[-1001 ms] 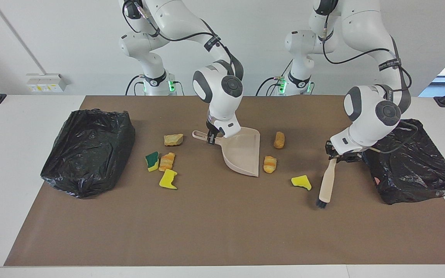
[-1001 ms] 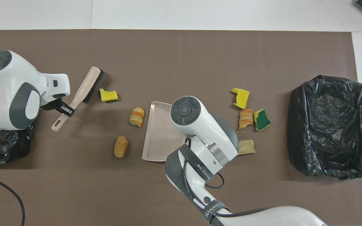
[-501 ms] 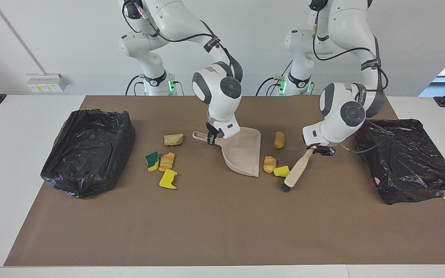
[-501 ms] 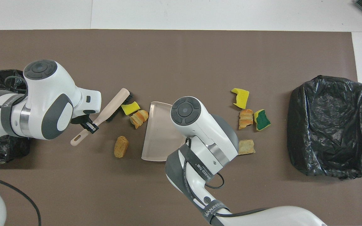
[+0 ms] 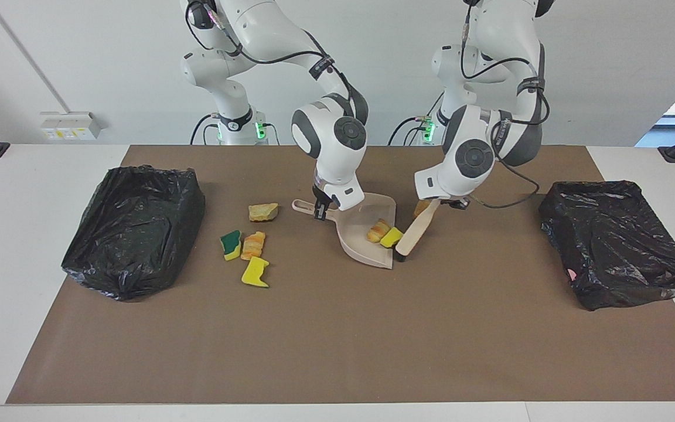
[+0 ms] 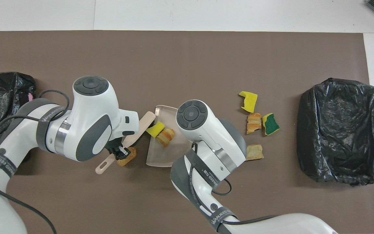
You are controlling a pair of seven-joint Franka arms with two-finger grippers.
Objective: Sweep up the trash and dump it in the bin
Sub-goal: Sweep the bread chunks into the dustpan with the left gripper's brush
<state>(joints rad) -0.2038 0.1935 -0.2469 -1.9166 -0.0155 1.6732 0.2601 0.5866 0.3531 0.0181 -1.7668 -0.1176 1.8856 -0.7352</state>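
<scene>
- Right gripper (image 5: 321,210): fingers clamped on the handle of the beige dustpan (image 5: 371,234). The pan lies flat on the brown mat (image 5: 337,328), its open lip turned toward the left arm's end of the counter, evidently braced to receive sweepings.
- Left gripper (image 5: 444,203): fingers closed on the handle of the hand brush (image 5: 415,233). The brush slants down, bristles at the pan's lip, judged to be pressing scraps inward.
- In the pan: a yellow sponge scrap (image 5: 391,237) and a striped bread lump (image 5: 378,230), touching each other.
- Orange-tan lump (image 6: 127,158): on the mat under the left gripper, outside the pan.
- Four scraps (image 5: 249,241): loose on the mat toward the right arm's end, unswept.
- Two black-bagged bins (image 5: 133,228), one at each end; nothing visibly dumped yet.
</scene>
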